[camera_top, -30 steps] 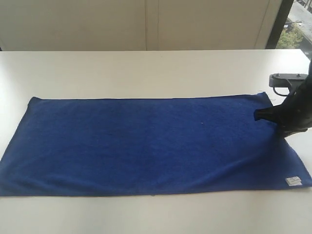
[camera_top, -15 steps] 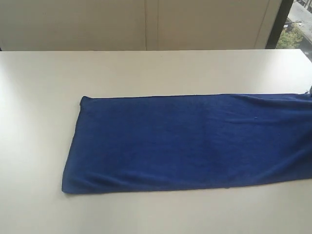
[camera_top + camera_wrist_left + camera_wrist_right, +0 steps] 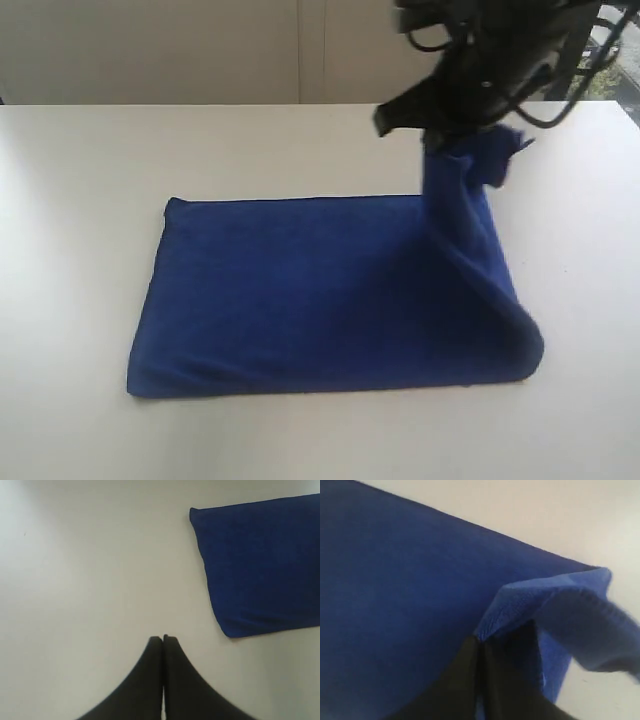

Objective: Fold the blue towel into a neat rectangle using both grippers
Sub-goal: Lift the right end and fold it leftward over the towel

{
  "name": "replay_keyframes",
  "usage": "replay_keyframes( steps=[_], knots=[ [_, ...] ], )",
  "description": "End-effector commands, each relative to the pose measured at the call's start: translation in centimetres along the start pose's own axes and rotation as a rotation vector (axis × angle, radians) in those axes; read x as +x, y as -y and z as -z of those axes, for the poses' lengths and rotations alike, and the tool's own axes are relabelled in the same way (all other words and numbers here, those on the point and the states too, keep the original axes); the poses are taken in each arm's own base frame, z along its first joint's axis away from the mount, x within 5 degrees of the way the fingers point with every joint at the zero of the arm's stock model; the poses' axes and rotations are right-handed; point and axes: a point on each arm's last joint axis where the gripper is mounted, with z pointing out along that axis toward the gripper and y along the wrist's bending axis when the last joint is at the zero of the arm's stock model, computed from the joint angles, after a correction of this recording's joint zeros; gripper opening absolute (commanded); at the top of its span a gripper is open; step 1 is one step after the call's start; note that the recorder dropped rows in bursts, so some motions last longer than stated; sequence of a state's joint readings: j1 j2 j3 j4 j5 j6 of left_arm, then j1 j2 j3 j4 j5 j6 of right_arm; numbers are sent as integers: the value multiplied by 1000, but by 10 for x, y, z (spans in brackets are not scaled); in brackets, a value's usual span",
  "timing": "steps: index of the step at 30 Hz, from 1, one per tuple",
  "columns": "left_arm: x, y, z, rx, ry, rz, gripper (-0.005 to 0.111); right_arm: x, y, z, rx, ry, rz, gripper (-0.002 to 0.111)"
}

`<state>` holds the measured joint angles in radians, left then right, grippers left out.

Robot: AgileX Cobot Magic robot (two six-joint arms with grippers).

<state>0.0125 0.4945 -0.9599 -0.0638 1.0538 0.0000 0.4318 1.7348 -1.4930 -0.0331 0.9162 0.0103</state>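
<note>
So, about halfway I'd say: the right tool (image 3: 447,128) pinches one end of the blue towel (image 3: 300,300) up off the bench (image 3: 80,180), fold not laid over yet. Meanwhile the left tool (image 3: 163,639) hangs closed, empty, beside the other end.

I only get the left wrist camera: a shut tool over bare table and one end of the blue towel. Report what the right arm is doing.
Observer: The right tool is shut on one end of the blue towel and holds it up above the table.
Operator: Describe the cloth below it.
Observer: It hangs from the grip as a steep sheet, then bends in a rounded fold at the exterior view's lower right; the rest lies flat.
Operator: Tell me whether my arm shows in the exterior view.
Observer: No, the left tool is outside that picture; only the right arm shows.
</note>
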Motion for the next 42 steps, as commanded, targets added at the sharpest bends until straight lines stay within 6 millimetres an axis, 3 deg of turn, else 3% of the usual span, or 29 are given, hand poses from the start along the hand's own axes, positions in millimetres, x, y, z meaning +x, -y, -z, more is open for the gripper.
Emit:
replay_keyframes(
  steps=[1,5,7,8,12,15,21,27,29,31,33,39,42],
  knots=[
    [2,1,0,7,-8,6,0,-12,-87,-3,-138,17,168,0],
    [2,1,0,7,-8,6,0,-12,-147,-38,-229,-5,241,0],
    [2,1,0,7,-8,6,0,-8,-174,-67,-270,-21,255,0],
    [2,1,0,7,-8,6,0,-5,-193,-97,-288,-44,266,0],
    [2,1,0,7,-8,6,0,1,-214,-141,-291,-88,289,0],
    [2,1,0,7,-8,6,0,4,-220,-159,-289,-109,292,0],
    [2,1,0,7,-8,6,0,1,-218,-158,-267,-115,315,0],
    [2,1,0,7,-8,6,0,-23,-199,-101,-231,-114,309,0],
    [2,1,0,7,-8,6,0,-31,-199,-80,-248,-76,306,0],
    [2,1,0,7,-8,6,0,-34,-206,-72,-277,-50,320,0],
    [2,1,0,7,-8,6,0,-33,-216,-81,-316,-17,301,0],
    [2,1,0,7,-8,6,0,-19,-235,-145,-353,-19,258,0],
    [2,1,0,7,-8,6,0,-14,-237,-159,-354,-22,250,1]
  ],
)
